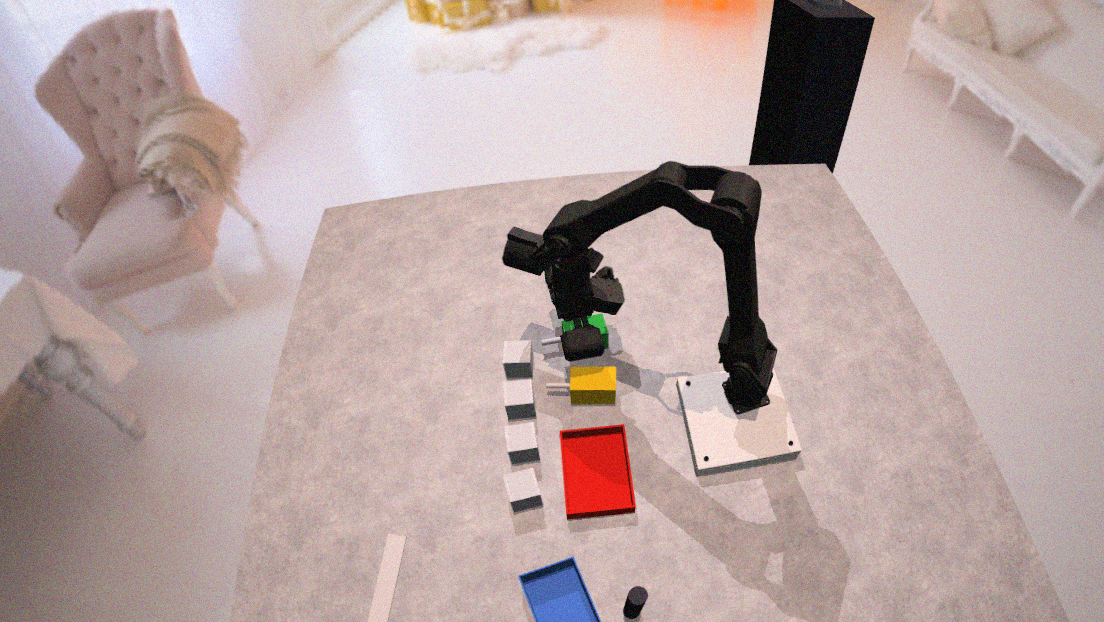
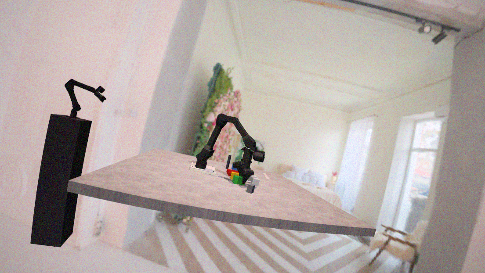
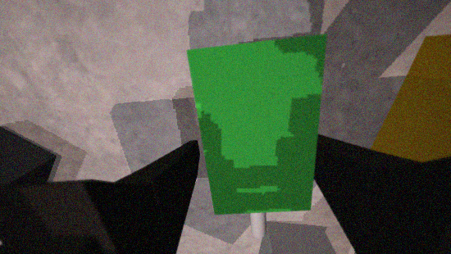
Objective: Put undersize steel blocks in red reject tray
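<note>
Straddling the green gauge [image 1: 599,327] [image 2: 237,180] [image 3: 258,102], the jaws [image 1: 580,339] [image 2: 244,180] stand released; the red tray [image 1: 597,472] [image 2: 228,172] holds nothing

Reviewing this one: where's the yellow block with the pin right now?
In the top view, the yellow block lies on the table between the green gauge and the red tray, its pin pointing left.
</note>
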You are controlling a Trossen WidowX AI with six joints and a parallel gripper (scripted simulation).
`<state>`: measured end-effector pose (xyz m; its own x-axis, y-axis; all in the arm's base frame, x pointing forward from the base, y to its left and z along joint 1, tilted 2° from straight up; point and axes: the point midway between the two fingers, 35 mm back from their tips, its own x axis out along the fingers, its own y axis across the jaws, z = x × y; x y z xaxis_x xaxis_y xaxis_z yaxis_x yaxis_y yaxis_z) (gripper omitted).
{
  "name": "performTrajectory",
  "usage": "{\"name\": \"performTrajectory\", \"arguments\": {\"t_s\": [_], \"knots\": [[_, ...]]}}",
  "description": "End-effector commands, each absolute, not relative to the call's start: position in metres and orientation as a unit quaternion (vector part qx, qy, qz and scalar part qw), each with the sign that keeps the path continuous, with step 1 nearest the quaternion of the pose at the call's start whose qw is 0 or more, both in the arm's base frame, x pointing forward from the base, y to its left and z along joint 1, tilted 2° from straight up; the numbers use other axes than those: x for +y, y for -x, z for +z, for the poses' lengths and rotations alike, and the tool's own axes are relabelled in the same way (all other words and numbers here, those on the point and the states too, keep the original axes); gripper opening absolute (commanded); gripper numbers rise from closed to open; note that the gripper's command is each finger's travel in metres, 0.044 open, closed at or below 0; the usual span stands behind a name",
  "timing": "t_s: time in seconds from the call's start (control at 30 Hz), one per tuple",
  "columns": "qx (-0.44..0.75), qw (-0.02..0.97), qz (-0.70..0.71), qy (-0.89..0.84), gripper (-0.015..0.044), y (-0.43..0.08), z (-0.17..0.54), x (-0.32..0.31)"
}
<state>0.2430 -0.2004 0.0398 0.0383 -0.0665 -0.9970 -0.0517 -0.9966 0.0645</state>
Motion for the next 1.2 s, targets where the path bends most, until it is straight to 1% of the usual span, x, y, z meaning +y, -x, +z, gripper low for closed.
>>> {"name": "performTrajectory", "arguments": {"t_s": [0.0,0.07,0.13,0.5,0.6,0.7,0.73,0.93,1.03,1.1,1.17], "knots": [[-0.039,0.003,-0.693,-0.72,0.03,-0.241,0.034,-0.197],[-0.039,0.003,-0.693,-0.72,0.03,-0.241,0.032,-0.197],[-0.041,0.006,-0.692,-0.72,0.0247,-0.243,0.037,-0.199],[-0.041,0.006,-0.692,-0.72,0.0174,-0.243,0.037,-0.199],[-0.04,0.005,-0.692,-0.72,0.0095,-0.243,0.049,-0.199],[-0.04,0.004,-0.693,-0.72,0.0017,-0.24,0.08,-0.196],[-0.039,0.003,-0.693,-0.72,0.0,-0.237,0.09,-0.193],[-0.03,-0.003,-0.704,-0.71,0.0,-0.233,0.115,-0.189],[-0.03,-0.004,-0.704,-0.709,0.0,-0.233,0.116,-0.189],[-0.019,0.009,-0.704,-0.71,0.0,-0.236,0.108,-0.188],[0.012,0.043,-0.704,-0.708,0.0,-0.247,0.109,-0.184]]}}
